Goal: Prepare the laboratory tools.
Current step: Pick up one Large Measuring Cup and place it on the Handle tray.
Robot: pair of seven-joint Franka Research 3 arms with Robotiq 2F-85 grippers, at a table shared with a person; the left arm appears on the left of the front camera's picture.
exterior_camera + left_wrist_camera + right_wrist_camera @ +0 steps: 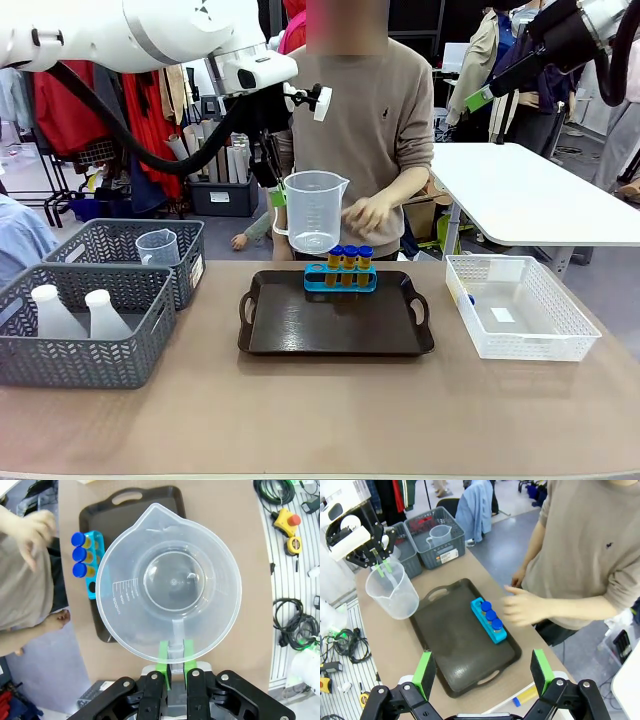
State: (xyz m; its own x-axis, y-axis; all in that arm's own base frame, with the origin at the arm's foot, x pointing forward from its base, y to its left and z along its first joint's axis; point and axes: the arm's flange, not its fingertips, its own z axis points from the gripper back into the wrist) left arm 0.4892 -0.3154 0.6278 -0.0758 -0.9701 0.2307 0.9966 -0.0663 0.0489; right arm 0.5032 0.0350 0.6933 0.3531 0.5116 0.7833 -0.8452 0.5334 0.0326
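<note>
Measuring beaker (314,212) is up in the air, clear of the table, over the left part of black tray (330,328). L gripper (277,198) is clamped on its handle; beaker upright, empty, not set down yet.

Progress, my read: early-to-mid.
- Done: blue rack (340,281) w/ 3 orange tubes (349,257) stands at tray's far edge.
- In hand: beaker placement on tray, prob next.
- Left: two white flasks (80,312) sit in near grey basket (90,370), and a 2nd clear beaker (157,247) in far grey basket (120,235).
- Also left: what looks like a 4th tube (524,696) lies apart from rack, seemingly in white mesh basket (560,345). It's small, not sure.

Person's hand (368,213) hovers just above/behind the rack. Fingers loose & spread, nothing visibly held, but it's blurred so can't be certain.

R gripper (482,674): jaws wide apart, nothing between, held high off to tray's right.

View diffs:
- L wrist view looks straight down into beaker: bare bottom, grad marks on wall, handle pinched betw green pads (164,656), tube caps from above. No height info.
- Front view gives the gap beaker-to-tray plus both grey baskets' contents.
- R wrist view gives the stray tube and L gripper's hold from the side. It also shows person's hand near rack, not touching it.
</note>
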